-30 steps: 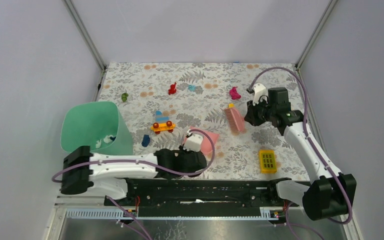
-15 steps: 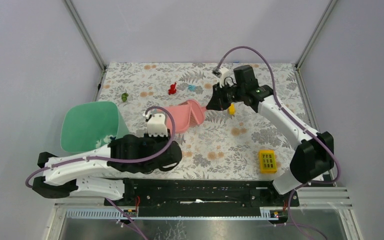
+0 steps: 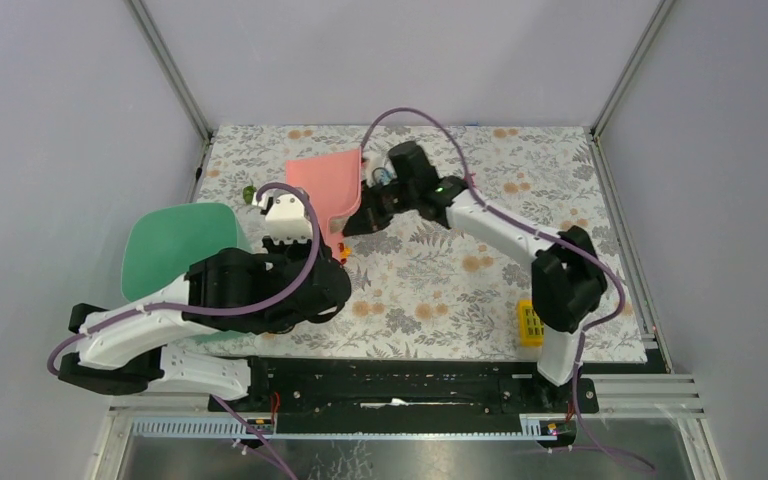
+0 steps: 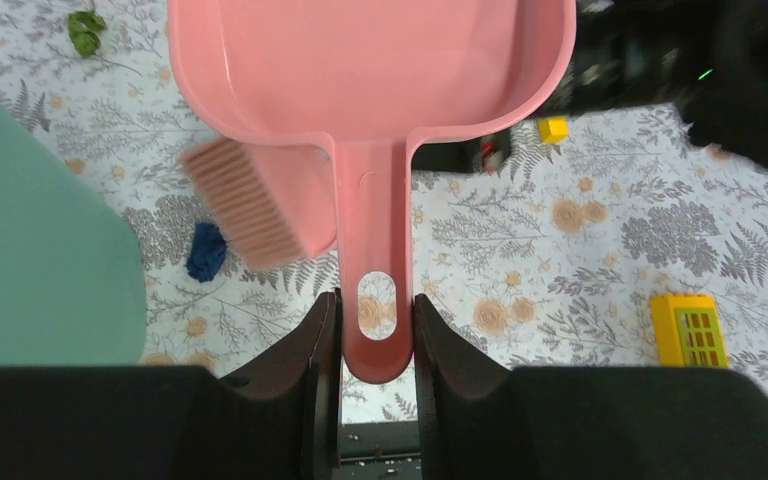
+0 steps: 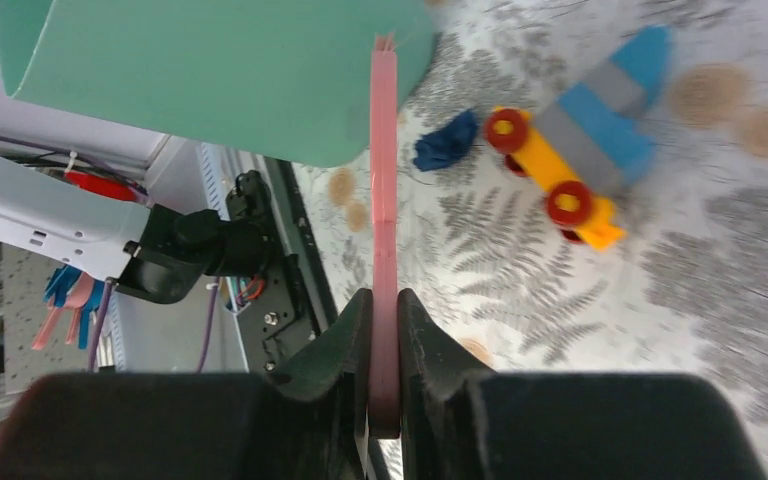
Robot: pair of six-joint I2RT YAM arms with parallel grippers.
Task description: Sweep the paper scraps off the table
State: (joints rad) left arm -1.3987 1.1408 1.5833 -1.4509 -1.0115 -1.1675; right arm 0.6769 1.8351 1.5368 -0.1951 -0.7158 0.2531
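Left wrist view: the left claw (image 4: 375, 305) is closed partway on the handle of the pink dustpan (image 4: 360, 100), a jaw pressing each side; the pan reaches out ahead of the claw and looks lifted off the desk (image 4: 560, 260). The brush (image 4: 250, 205) shows below the pan, ahead and left of the claw; the navy scrap (image 4: 205, 250) lies just left of the bristles, beside the green bin (image 4: 40, 250); the green scrap (image 4: 85, 30) sits far ahead to the left.

Right wrist view: the right claw (image 5: 382, 300) is clamped almost shut on the brush handle, seen edge-on; the navy scrap lies ahead and slightly right of it, a toy car (image 5: 570, 150) further right.

Top view: both tools meet over the desk's left half, neither one sweeping — I judge this a carry toward a scrap. The next move calls for setting the pan's lip flat on the desk beside the navy scrap, then drawing the bristles through it — into the pan.
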